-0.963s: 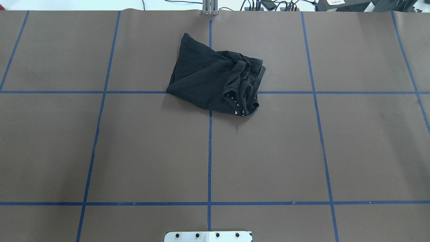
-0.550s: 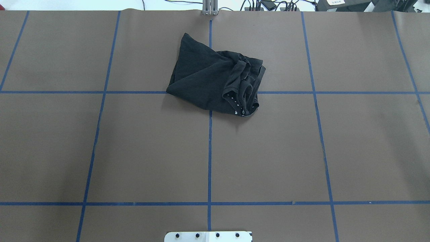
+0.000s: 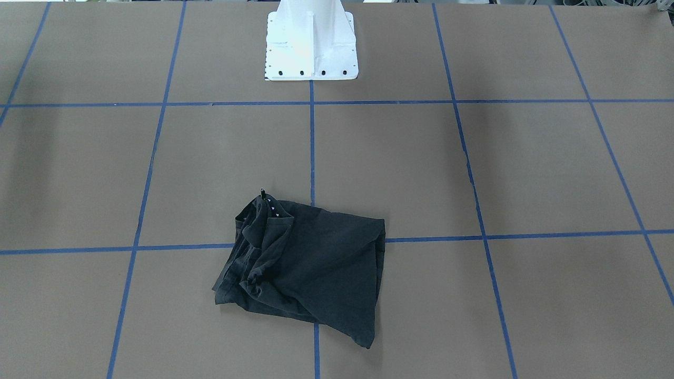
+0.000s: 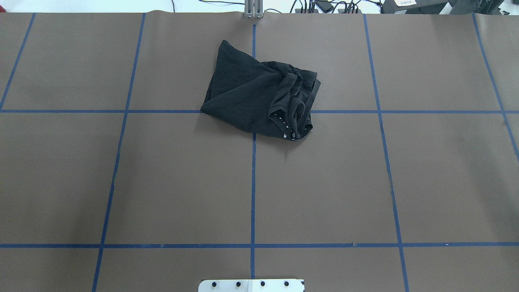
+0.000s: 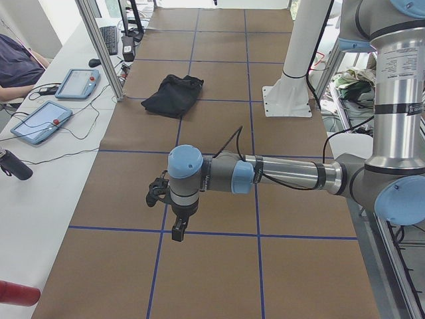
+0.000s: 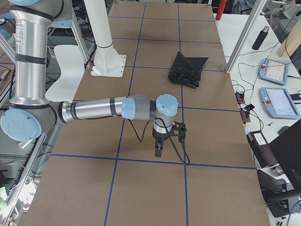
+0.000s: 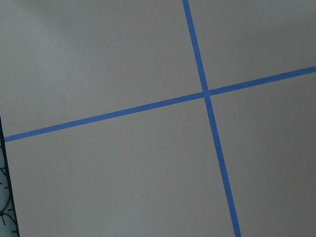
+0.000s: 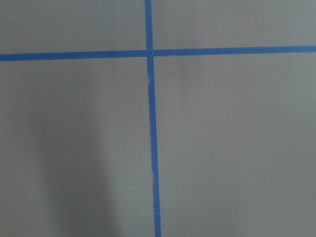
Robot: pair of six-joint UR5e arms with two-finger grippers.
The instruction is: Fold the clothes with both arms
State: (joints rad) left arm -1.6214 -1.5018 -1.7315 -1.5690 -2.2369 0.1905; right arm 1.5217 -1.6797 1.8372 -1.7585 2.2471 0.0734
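Observation:
The black T-shirt (image 4: 251, 97) lies crumpled in a heap at the middle of the far half of the brown table; its chest print is hidden. It also shows in the front view (image 3: 310, 268), the left view (image 5: 174, 95) and the right view (image 6: 187, 69). My left gripper (image 5: 178, 229) points down over bare table, far from the shirt. My right gripper (image 6: 158, 149) hangs likewise at the other end. Both show only in the side views, so I cannot tell whether they are open or shut. The wrist views show only table and blue tape, but for a pale strip past the table's edge in the left one.
The white pedestal base (image 3: 310, 47) stands at the near middle edge of the table (image 4: 251, 285). Blue tape lines (image 4: 253, 190) grid the brown cover. An aluminium post (image 4: 253, 8) stands at the far edge. Tablets (image 5: 76, 83) and cables lie on the side bench.

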